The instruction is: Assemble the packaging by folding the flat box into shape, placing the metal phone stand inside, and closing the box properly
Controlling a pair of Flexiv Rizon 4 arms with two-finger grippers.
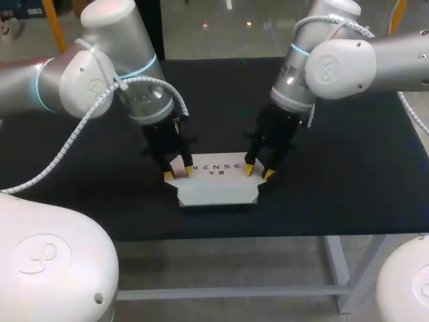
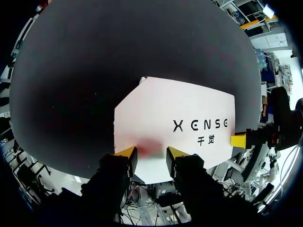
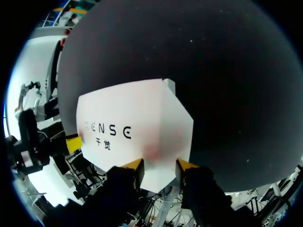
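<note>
Evidently early: the white box (image 1: 218,188) lay flat, not yet folded, near the table's (image 1: 348,174) front edge, with the left gripper (image 1: 178,173) and right gripper (image 1: 259,172) spread apart at its ends and no stand visible.

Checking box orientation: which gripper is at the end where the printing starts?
The left gripper: the printing on the white box begins beside its tips, while the right gripper stands past the last letter.

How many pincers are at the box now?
2. The left pincer is at the left end of the white box, and the right pincer is at its right end. Both are open. I cannot tell whether the tips touch it. No others are in view.
</note>
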